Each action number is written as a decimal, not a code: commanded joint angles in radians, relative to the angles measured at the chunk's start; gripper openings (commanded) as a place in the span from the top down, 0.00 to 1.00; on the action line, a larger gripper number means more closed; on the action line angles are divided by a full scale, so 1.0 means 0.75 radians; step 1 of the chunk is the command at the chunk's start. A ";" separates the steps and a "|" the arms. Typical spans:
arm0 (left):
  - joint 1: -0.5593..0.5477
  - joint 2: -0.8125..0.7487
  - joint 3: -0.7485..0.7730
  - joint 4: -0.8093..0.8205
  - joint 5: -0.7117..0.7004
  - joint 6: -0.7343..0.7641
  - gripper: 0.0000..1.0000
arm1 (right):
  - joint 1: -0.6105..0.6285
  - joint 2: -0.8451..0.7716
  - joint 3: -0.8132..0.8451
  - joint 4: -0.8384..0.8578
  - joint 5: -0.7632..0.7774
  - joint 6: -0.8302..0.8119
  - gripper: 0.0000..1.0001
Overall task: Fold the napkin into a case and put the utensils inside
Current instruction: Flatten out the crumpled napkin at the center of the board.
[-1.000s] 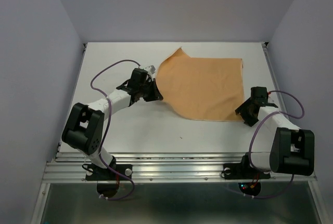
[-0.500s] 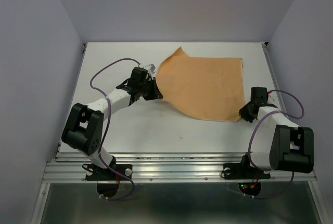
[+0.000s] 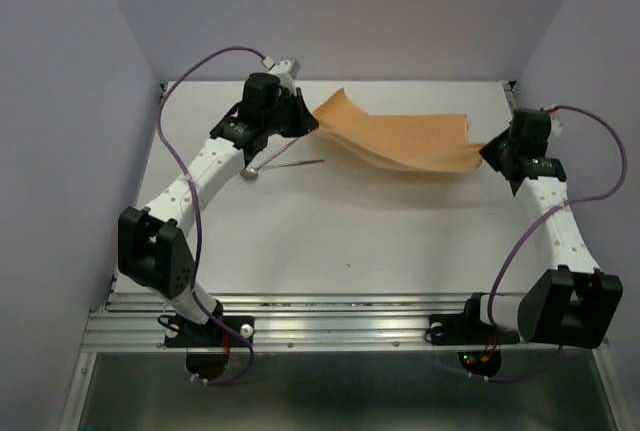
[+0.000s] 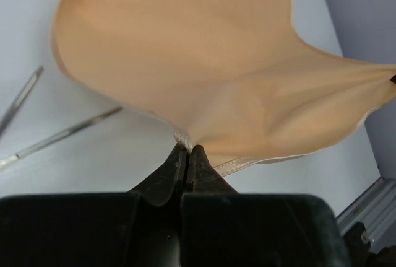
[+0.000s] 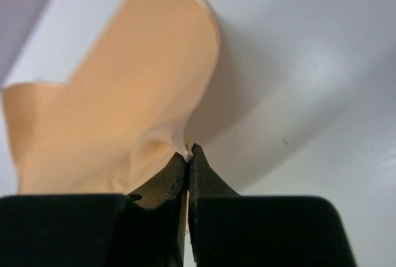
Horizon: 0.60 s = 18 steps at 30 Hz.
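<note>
The peach-orange napkin [image 3: 400, 141] hangs lifted by its two near corners, sagging between my grippers at the back of the table, its far edge resting on the table. My left gripper [image 3: 312, 121] is shut on the left corner; the wrist view shows the cloth [image 4: 204, 62] pinched at the tips [image 4: 187, 149]. The right gripper [image 3: 487, 154] is shut on the right corner, with the cloth [image 5: 124, 106] bunched at its tips [image 5: 189, 150]. The utensils [image 3: 285, 165] lie on the table below the left arm, and their thin handles [image 4: 68, 132] show in the left wrist view. A case is not in view.
The white table [image 3: 350, 241] is walled by lilac panels on the left, back and right. A metal rail [image 3: 330, 326] runs along the near edge, where both arm bases stand. A small dark speck [image 3: 348, 264] lies on the table.
The right gripper closed on the napkin's near right corner. Both arms then rose and carried the near edge toward the back, uncovering the utensils under the left arm.
</note>
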 commanded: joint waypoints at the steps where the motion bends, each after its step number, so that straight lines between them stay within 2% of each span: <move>1: 0.025 -0.123 0.222 -0.008 -0.076 0.098 1.00 | -0.007 -0.074 0.327 -0.009 0.088 -0.074 0.99; 5: 0.049 -0.242 0.287 0.096 -0.102 0.124 1.00 | -0.007 -0.117 0.551 -0.011 0.135 -0.156 0.99; 13: 0.053 -0.406 0.514 0.072 -0.178 0.202 1.00 | -0.007 -0.230 0.878 -0.053 0.165 -0.236 0.99; 18: 0.051 -0.549 0.570 0.059 -0.129 0.175 1.00 | -0.007 -0.340 1.038 -0.117 0.212 -0.266 0.99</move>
